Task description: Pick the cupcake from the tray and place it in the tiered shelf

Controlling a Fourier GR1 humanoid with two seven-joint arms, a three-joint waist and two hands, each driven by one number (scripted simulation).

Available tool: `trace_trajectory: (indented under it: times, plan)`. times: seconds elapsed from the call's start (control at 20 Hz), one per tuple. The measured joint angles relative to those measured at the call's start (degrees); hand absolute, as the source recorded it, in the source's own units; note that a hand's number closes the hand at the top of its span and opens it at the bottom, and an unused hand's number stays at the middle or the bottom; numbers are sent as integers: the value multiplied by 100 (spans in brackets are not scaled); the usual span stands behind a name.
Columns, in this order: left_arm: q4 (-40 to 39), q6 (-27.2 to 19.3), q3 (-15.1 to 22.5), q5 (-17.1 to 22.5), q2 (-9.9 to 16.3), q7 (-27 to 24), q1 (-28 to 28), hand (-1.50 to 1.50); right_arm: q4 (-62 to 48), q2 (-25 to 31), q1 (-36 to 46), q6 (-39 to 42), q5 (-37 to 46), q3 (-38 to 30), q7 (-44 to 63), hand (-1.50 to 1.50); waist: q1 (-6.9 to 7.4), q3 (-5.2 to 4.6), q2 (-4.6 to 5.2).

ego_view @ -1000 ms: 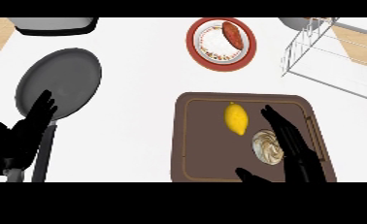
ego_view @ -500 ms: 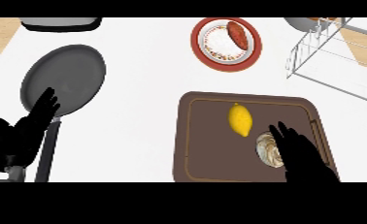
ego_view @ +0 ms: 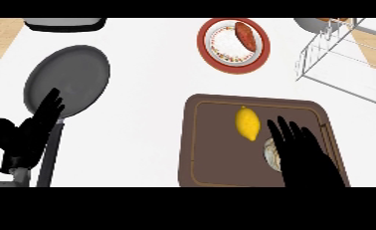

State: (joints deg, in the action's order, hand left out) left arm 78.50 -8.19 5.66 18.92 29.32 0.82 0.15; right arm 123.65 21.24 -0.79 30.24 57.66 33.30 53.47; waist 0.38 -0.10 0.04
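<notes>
The right hand (ego_view: pixel 305 154) lies over the right part of the brown tray (ego_view: pixel 213 144), its fingers straight and spread a little apart, pointing toward the tray's far side. It covers most of the cupcake (ego_view: pixel 270 153), of which only a pale sliver shows at the hand's left edge (whether the palm touches it cannot be told). Compared with a second ago, the hand has moved over the cupcake: then the whole pale top was plain beside the fingers, half a second ago part of it still showed, and now almost all is hidden. The thumb that stood out to the left earlier no longer shows.

The lemon (ego_view: pixel 247 122) lies on the tray just left of the fingertips, apart from them, where it was before.

The left hand (ego_view: pixel 33 134) rests open at the view's left edge, fingers straight and reaching over the near rim of the dark grey pan (ego_view: pixel 70 77); it has barely shifted.

Beyond the tray stands the red-rimmed plate (ego_view: pixel 234 41) with a reddish-brown piece of food on it. The wire tiered shelf (ego_view: pixel 330 57) is at the upper right, well apart from the tray, and a grey bowl (ego_view: pixel 314 24) shows by its far end.
</notes>
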Motion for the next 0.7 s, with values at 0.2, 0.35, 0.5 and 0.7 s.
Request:
trace_trajectory:
  times: [0.2, 0.35, 0.5, 0.7]
  plan:
    - [-94, 69, -101, -50, -77, 30, -75, 0, -284, -184, 214, 306, 13, -204, -105, -150, -14, 5, -1]
    - [-3, 126, -160, -79, -125, 125, -39, 0, -648, -221, 378, 428, 32, -461, -265, -150, -14, 8, -3]
    - [-16, 176, -256, -159, -171, 115, -14, 0, -758, -217, 405, 561, 64, -666, -394, -150, -24, 9, -4]
    - [-64, 284, -363, -321, -286, 92, -16, 0, -1153, -206, 324, 309, 307, -791, -689, -150, -29, 10, -5]
